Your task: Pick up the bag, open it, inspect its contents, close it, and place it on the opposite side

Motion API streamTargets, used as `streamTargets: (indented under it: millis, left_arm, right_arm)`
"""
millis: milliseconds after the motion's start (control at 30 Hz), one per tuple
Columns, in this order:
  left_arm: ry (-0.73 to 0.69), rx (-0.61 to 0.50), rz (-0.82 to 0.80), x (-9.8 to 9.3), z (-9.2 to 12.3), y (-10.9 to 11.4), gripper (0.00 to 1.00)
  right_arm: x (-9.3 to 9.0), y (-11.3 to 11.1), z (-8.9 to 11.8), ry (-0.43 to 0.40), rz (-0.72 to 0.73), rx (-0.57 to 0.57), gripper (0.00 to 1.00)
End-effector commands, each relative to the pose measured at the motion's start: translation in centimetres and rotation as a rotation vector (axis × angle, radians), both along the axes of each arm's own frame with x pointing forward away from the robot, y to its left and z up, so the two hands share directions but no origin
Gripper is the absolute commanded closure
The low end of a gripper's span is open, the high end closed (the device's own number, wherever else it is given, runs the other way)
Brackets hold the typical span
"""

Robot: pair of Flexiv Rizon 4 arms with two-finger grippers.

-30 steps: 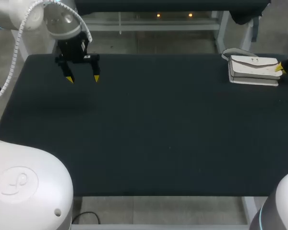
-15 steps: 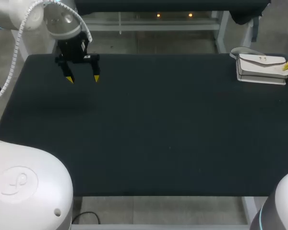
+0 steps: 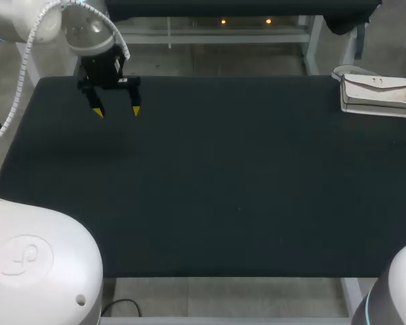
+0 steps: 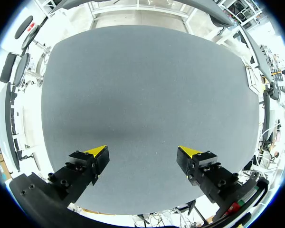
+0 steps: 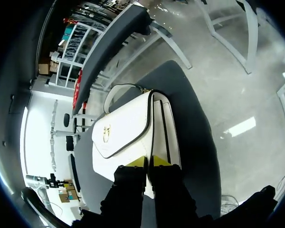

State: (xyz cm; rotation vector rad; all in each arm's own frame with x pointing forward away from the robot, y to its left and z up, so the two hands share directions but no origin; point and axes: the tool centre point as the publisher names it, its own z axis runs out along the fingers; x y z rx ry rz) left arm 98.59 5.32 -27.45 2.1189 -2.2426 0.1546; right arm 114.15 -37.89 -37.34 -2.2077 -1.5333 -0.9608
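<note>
White bag (image 5: 123, 128) at far right table (image 3: 223, 189) corner, right pincer (image 5: 148, 163) clamped on its edge, left pincer (image 3: 116, 110) spread, well apart

One bench (image 3: 223, 189), and on it one bag (image 5: 126, 128), white, lying right at the tips of the right hand (image 5: 148, 163). The bag has one flap (image 5: 133, 114), one small gold clasp (image 5: 106, 129) on that flap, and one strap (image 5: 115, 92) looped at the end farthest from the hand. There are two hands: the right one at the bag, and the left hand (image 4: 142, 154) well apart from it. Each hand has two fingers (image 4: 88, 164), each with one yellow tip, making four yellow tips in all.
</note>
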Motion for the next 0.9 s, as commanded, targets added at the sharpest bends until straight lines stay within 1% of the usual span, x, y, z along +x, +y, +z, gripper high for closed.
streamTargets:
  millis: [33, 133, 200, 400, 533, 667, 800, 900]
  left_arm:
    - [0.0, 0.002, 0.001, 0.0, 0.0, -0.1, 0.0]
    - [0.0, 0.002, 0.001, 0.0, 0.0, -0.1, 0.0]
    - [0.0, 0.002, 0.001, 0.0, 0.0, -0.1, 0.0]
    - [0.0, 0.002, 0.001, 0.0, 0.0, -0.1, 0.0]
    - [0.0, 0.002, 0.001, 0.0, 0.0, -0.1, 0.0]
    - [0.0, 0.002, 0.001, 0.0, 0.0, -0.1, 0.0]
    - [0.0, 0.002, 0.001, 0.0, 0.0, -0.1, 0.0]
    - [0.0, 0.002, 0.001, 0.0, 0.0, -0.1, 0.0]
  right_arm:
    - [0.7, -0.1, -0.1, 0.289, 0.265, 0.086, 0.0]
    - [0.4, 0.0, 0.1, 0.292, 0.256, 0.073, 0.0]
    - [0.1, 0.0, 0.8, 0.287, 0.24, 0.048, 0.0]
    - [-1.0, -0.7, 3.6, 0.274, 0.196, -0.063, 0.0]
    - [-2.2, -0.9, 5.6, 0.258, 0.186, -0.124, 0.0]
    - [-3.3, 0.0, 7.4, 0.268, 0.159, -0.236, 0.0]
    - [-3.9, 1.0, 8.7, 0.283, 0.114, -0.357, 0.0]
    - [-4.6, 2.3, 9.6, 0.294, 0.075, -0.432, 0.0]
